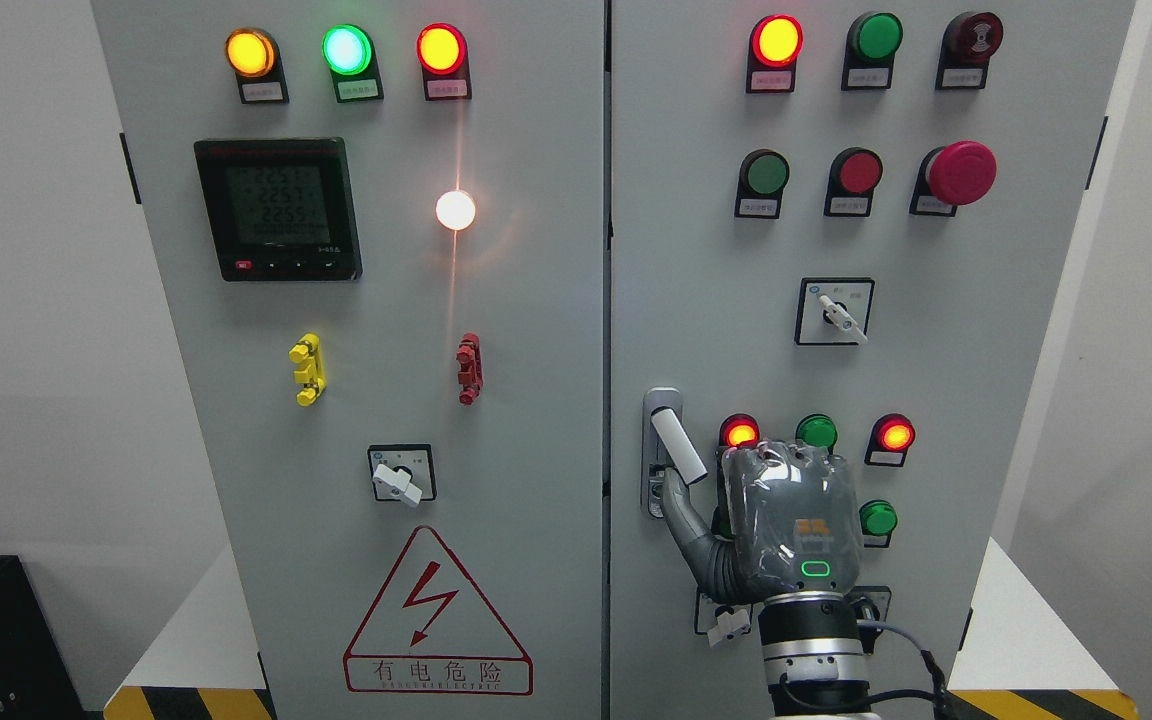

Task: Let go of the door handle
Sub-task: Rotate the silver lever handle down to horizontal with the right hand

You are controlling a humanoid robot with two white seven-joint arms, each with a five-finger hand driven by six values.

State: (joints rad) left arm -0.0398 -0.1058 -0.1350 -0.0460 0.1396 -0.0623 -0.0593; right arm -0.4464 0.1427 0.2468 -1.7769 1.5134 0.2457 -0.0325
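your right hand [786, 520] is hovering against the right door [936, 360] of the grey control cabinet, its arm coming up from the bottom edge right of the middle. the door handle [677, 447], a pale, smooth, rounded lever, is swinging out at a tilt from its metal backplate [658, 405] near the door's left edge. your thumb [684, 510] is reaching up to just under the lever's lower end; the other fingers are curling behind the glossy grey shell of the hand, so you cannot tell whether they are gripping anything. contact between thumb and lever is looking light, if there is any.

the risk, as it appears: pulling away sideways could be hooking the thumb on the lever and dragging it round. the knuckles are also sitting right by the domed red lamp [739, 432] and green lamp [816, 431], so a careless retreat could be knocking those plastic caps. the left hand is showing nowhere.
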